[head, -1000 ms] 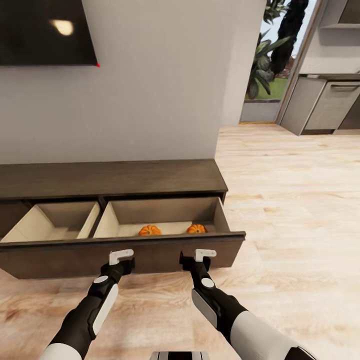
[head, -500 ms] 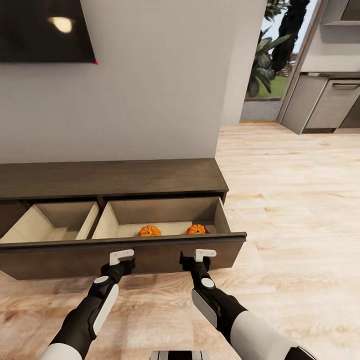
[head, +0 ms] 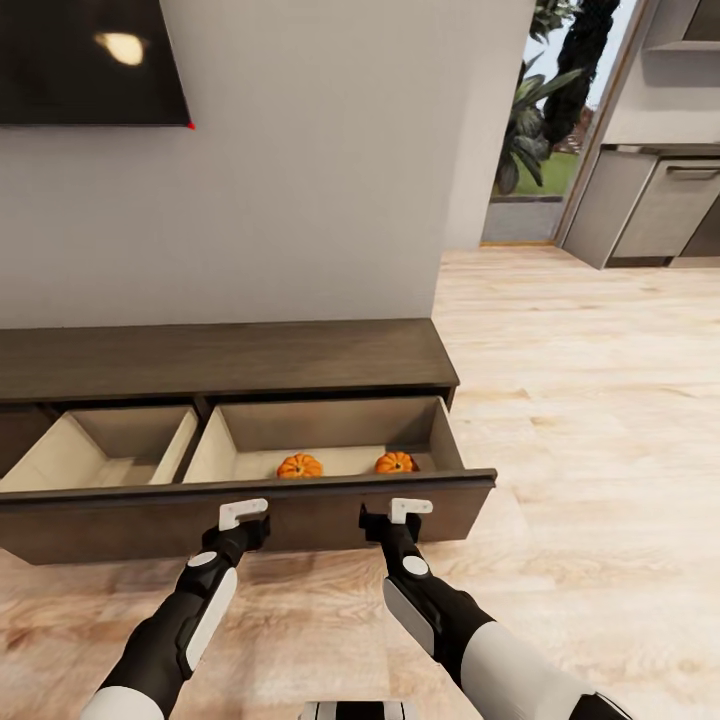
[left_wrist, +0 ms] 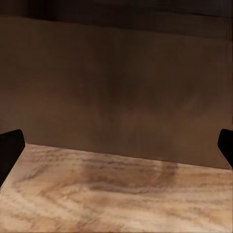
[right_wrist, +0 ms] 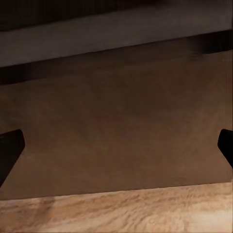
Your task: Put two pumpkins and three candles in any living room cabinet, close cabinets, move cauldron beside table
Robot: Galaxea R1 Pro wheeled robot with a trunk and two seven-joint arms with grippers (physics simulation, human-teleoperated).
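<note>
Cabinet [head: 230, 355] drawer front [head: 300, 512] runs crosswise just ahead of left gripper [head: 243, 514] and right gripper [head: 410, 509]; both spread open, empty, equally near; pumpkins [head: 300, 466] inside.

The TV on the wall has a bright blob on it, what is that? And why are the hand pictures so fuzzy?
Head view: the blob is a light's glare on the dark TV screen. Left and right wrist views: soft and blurry because the cabinet front is very close.
</note>
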